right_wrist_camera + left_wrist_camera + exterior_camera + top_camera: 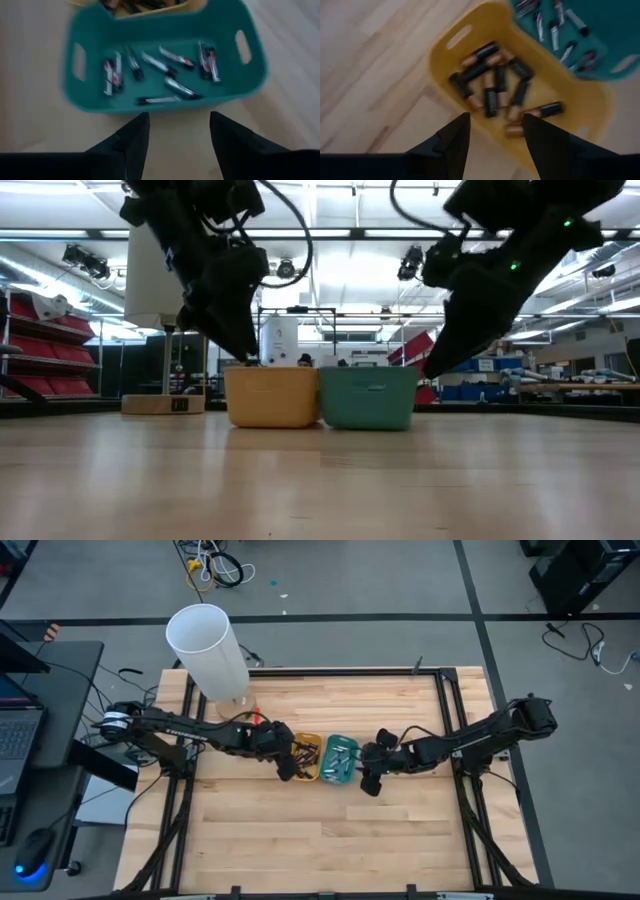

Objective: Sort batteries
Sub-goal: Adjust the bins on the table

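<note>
High view shows my two arms reaching inward over the tabletop (330, 840), meeting at two small trays that sit side by side, touching, near the middle and somewhat toward the far edge. My left end effector (287, 766) hangs at the yellow tray's (300, 775) outer side; my right end effector (368, 780) hangs at the teal tray's (350, 776) outer side. Wide bare wood lies between the trays and the near edge, and a fair strip runs to each side edge. Behind my left arm, near the far left corner, stands a tall white cylinder (208, 648), close to that arm's elbow.

Left wrist view: my left fingers (452, 142) are about half open with nothing between them, poised above the yellow tray's rim. Inside lie the thicker batteries (490, 100), dark with copper ends, piled loosely in the tray's middle. Their long axes disagree: several run roughly parallel, while others lie across them at angles.

Right wrist view: my right fingers (230, 137) are likewise about half open and empty, just outside the teal tray's long wall. The slimmer batteries (160, 65), silvery with dark and red markings, lie flat and scattered over its floor, mostly apart from each other. Some lie along the tray's short direction, a few slant, and one lies along the long wall nearest my fingers.

Low view shows both trays resting flat on the wood, walls touching, with both arms coming down beside them.
</note>
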Controlling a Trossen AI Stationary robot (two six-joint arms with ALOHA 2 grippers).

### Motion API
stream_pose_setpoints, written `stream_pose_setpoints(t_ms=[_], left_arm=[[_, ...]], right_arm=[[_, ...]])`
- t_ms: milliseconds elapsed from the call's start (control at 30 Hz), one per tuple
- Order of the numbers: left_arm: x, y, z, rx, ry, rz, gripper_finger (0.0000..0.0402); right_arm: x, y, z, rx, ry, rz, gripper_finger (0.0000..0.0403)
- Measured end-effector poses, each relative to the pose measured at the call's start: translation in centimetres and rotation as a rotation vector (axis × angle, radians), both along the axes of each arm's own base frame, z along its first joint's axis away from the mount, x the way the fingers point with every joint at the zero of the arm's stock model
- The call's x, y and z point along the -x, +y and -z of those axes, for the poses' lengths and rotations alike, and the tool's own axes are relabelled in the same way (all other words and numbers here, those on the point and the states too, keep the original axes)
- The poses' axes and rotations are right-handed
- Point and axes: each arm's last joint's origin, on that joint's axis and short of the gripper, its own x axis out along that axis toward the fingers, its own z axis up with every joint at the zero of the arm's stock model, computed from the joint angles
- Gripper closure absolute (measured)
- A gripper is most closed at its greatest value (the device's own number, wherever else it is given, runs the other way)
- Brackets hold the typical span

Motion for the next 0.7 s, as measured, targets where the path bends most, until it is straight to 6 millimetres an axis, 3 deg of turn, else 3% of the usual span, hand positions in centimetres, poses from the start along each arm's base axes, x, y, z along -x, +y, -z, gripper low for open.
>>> stream_pose_setpoints(t_ms=[200,467,600,700], left_arm=[[0.1,-0.6,-3.0,0.019,-0.204,0.046,0.0213],[2.7,0.5,-7.6,-0.09,-0.382,0.046,0.0251],[3.4,1.0,-7.5,-0.082,-0.344,-0.004,0.0271],[2.9,1.1,-4.7,-0.096,-0.276,-0.031,0.0286]], right_arm=[[1.3,1.3,-2.4,-0.001,-0.078,-0.032,0.021],[4.0,0.1,-7.1,0.087,-0.227,-0.06,0.0213],[5.1,-1.3,-7.6,0.099,-0.227,0.0,0.0222],[5.3,-2.2,-6.4,0.083,-0.206,0.012,0.0227]])
